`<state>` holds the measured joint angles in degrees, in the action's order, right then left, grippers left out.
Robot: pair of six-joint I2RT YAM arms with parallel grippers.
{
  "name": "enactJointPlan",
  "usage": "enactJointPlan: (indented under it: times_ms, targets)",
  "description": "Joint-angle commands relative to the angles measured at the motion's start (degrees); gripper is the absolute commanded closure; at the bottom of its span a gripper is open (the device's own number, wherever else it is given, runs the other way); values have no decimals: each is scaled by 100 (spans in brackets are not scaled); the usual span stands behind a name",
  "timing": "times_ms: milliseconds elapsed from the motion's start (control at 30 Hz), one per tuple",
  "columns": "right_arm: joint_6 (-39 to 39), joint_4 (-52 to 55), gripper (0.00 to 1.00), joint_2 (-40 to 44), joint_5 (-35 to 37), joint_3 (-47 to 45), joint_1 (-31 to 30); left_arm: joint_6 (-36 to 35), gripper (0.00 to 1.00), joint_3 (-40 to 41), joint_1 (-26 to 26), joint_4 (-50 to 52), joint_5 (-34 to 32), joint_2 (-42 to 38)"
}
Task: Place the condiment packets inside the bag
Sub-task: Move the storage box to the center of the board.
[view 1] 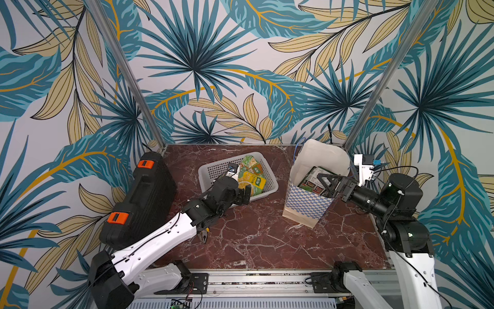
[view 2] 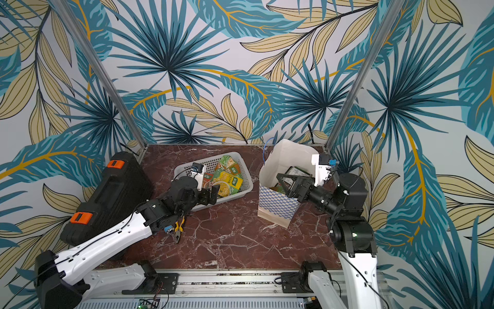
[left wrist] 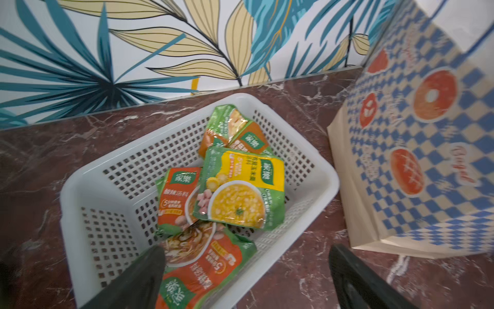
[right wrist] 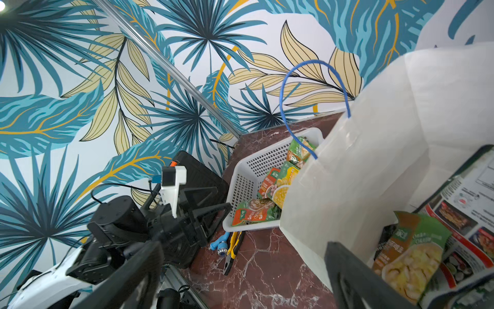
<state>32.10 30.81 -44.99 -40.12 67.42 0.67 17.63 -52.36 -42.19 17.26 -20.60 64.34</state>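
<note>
We are holding the left pincer wide open with nothing in it, hovering over the near end of the basket, right above an orange packet that is lying flat there. Farther in, more packets are overlapping: a yellow one on top, another orange one to its left, and green ones at the far end. The basket is standing left of centre on the tabletop, with pliers on its near side and a black case at the left edge.

We are holding the right pincer just as wide and just as empty at the mouth of the bag, which is standing upright to the right of the basket. One finger is reaching inside the rim; the other seems to be outside it. One packet is already lying in the bag, against a printed leaflet.

So we are judging ourselves to be between packets, with one in, most left in the basket, and the left side lining up the next pick. That pick is calling for a straight drop onto the near orange packet. Because it is flat and slick, we should be closing on an edge or a wrinkle. Then we should be lifting it clear of the basket wall and carrying it right to the bag mouth. The right pincer is crowding that mouth, so it should be steadying the rim or making room.
</note>
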Motion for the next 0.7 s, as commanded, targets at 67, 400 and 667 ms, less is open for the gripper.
enactJointPlan:
  times_ms: [67,400,667]
  targets:
    - [-137,-360,1,-533,445,527,-855,175,0,967,621,-1394,232,-314]
    - [-1099,470,3,-2222,2706,1709,-3054,784,0,1731,1188,-1726,-135,-437]
    - [-1645,1526,8,-4241,4230,3147,-4179,1269,0,1567,1763,-1292,98,191]
